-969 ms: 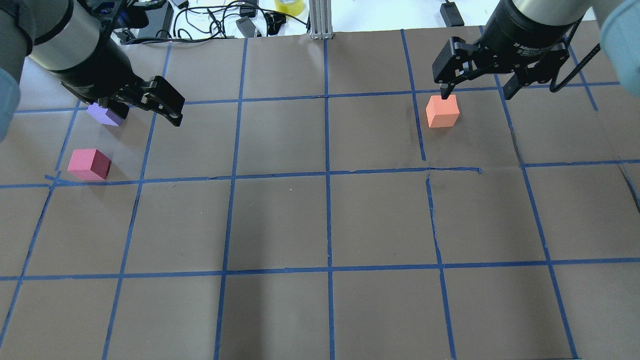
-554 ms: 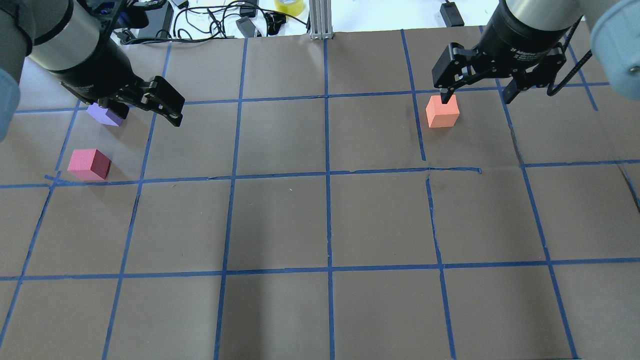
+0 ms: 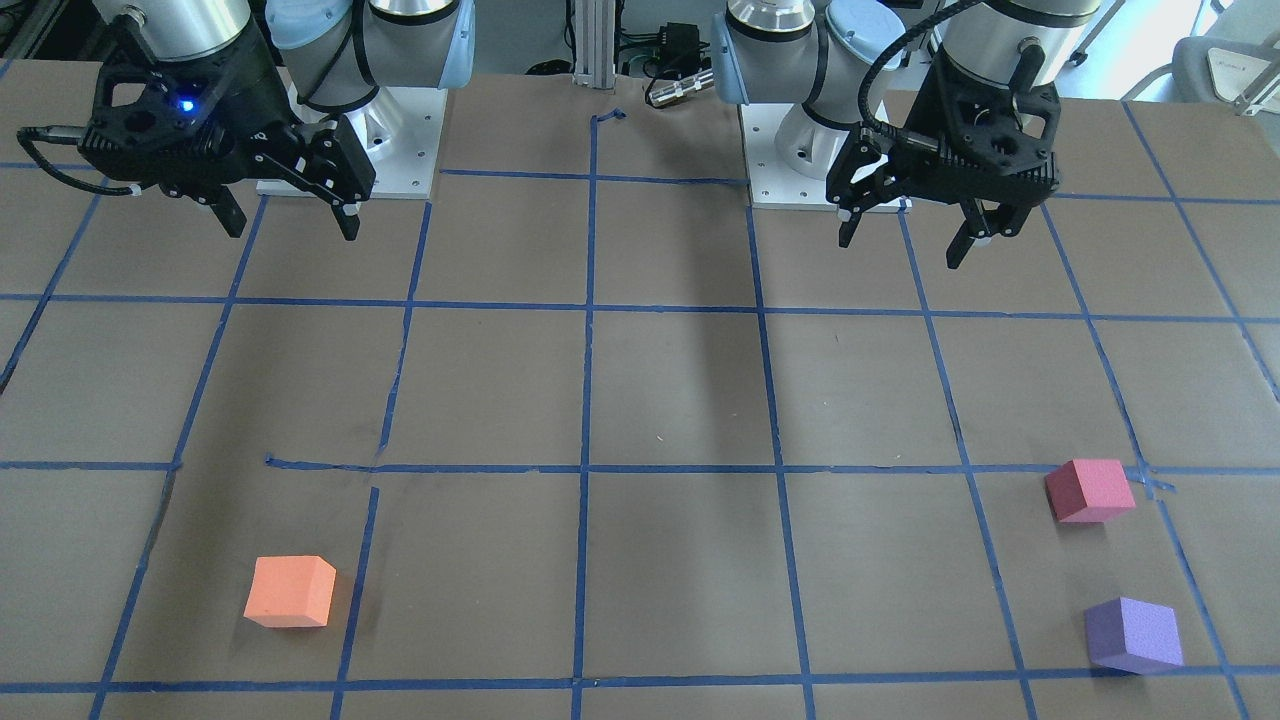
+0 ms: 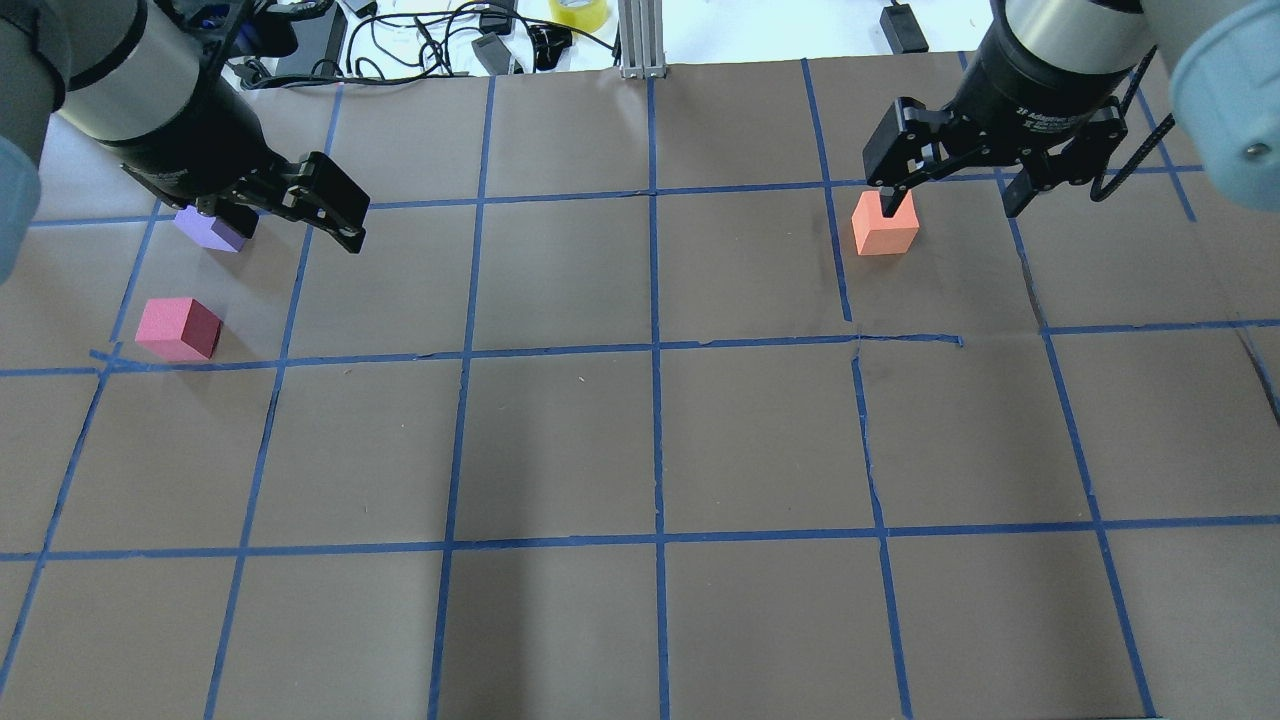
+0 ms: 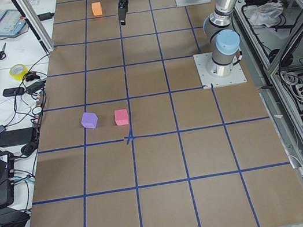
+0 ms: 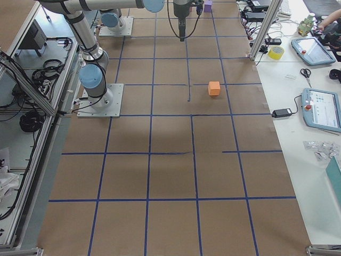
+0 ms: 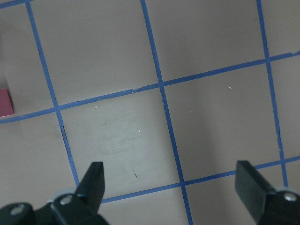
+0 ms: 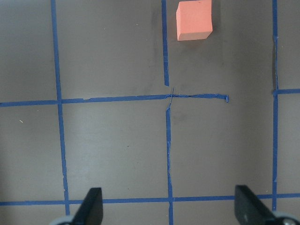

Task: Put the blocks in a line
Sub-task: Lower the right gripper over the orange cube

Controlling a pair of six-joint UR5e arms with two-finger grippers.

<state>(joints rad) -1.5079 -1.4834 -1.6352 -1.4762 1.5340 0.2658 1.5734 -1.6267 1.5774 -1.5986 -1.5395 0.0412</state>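
Note:
The orange cube (image 4: 884,223) sits on the brown table at the far right, also seen in the front view (image 3: 290,591) and the right wrist view (image 8: 194,20). The pinkish-red cube (image 4: 178,328) and the purple cube (image 4: 208,230) sit apart at the far left; both show in the front view, pinkish-red (image 3: 1089,490) and purple (image 3: 1133,634). My left gripper (image 4: 290,232) is open and empty, high above the table (image 3: 900,250). It partly hides the purple cube from overhead. My right gripper (image 4: 950,212) (image 3: 292,232) is open and empty, raised on the robot's side of the orange cube.
Blue tape grid lines cross the brown table. Cables, a yellow tape roll (image 4: 578,12) and an aluminium post (image 4: 640,40) lie along the far edge. The arms' base plates (image 3: 350,150) stand on the robot's side. Tablets and tools lie on the side bench (image 6: 319,106).
My right gripper has shifted slightly, its finger now overlapping the orange cube's top edge in the overhead view. The left arm and all cubes have not moved.

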